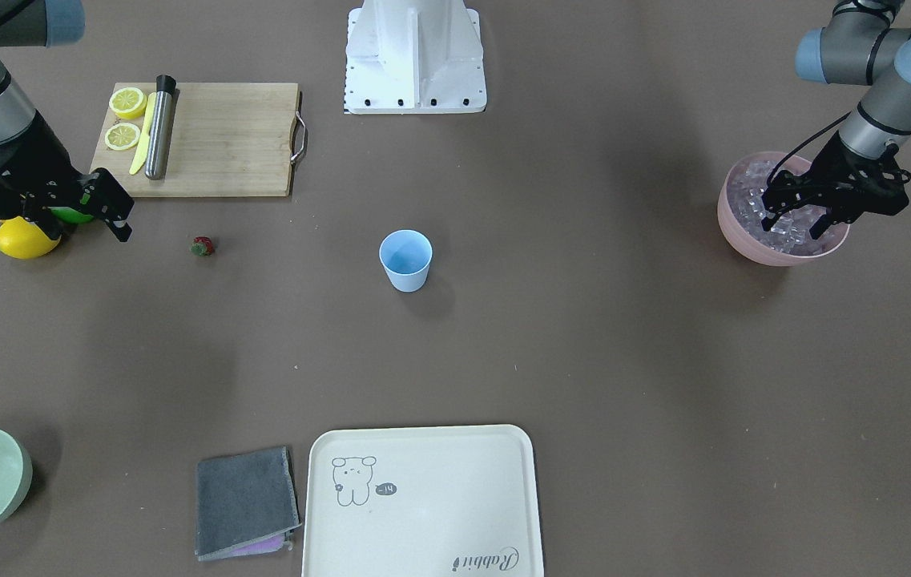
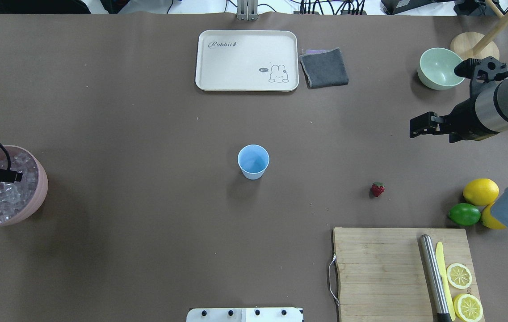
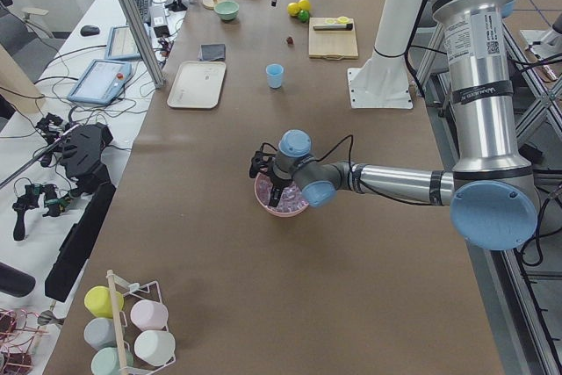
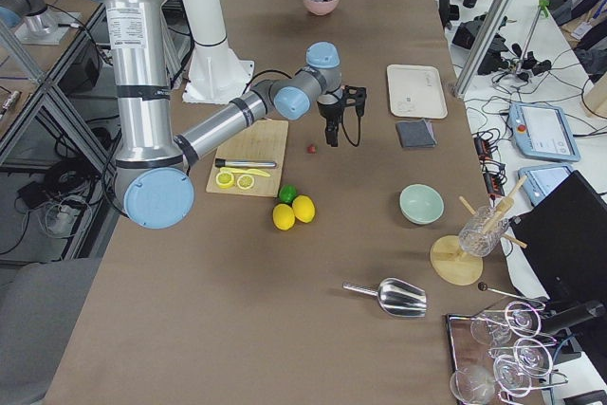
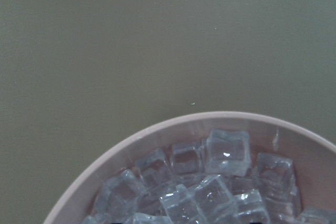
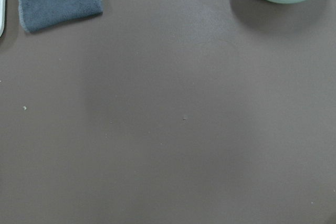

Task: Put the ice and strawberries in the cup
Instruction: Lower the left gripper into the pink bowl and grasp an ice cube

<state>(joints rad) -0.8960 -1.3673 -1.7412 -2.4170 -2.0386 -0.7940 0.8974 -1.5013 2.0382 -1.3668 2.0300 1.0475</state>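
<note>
The light blue cup (image 1: 405,260) stands upright and empty at the table's middle, also seen from overhead (image 2: 253,162). One small red strawberry (image 1: 202,246) lies on the table between the cup and the lemons, also seen from overhead (image 2: 377,189). The ice (image 1: 750,195) is heaped in a pink bowl (image 1: 775,255); the left wrist view shows the cubes (image 5: 210,182) close up. My left gripper (image 1: 794,224) is open with its fingertips down in the ice. My right gripper (image 1: 90,220) hangs open and empty above the table, beside the lemons and apart from the strawberry.
A wooden cutting board (image 1: 215,140) holds lemon halves, a yellow knife and a steel rod. Whole lemons and a lime (image 2: 464,213) lie next to it. A pale green bowl (image 2: 439,67), a grey cloth (image 2: 324,67) and a cream tray (image 2: 245,85) sit along the far edge.
</note>
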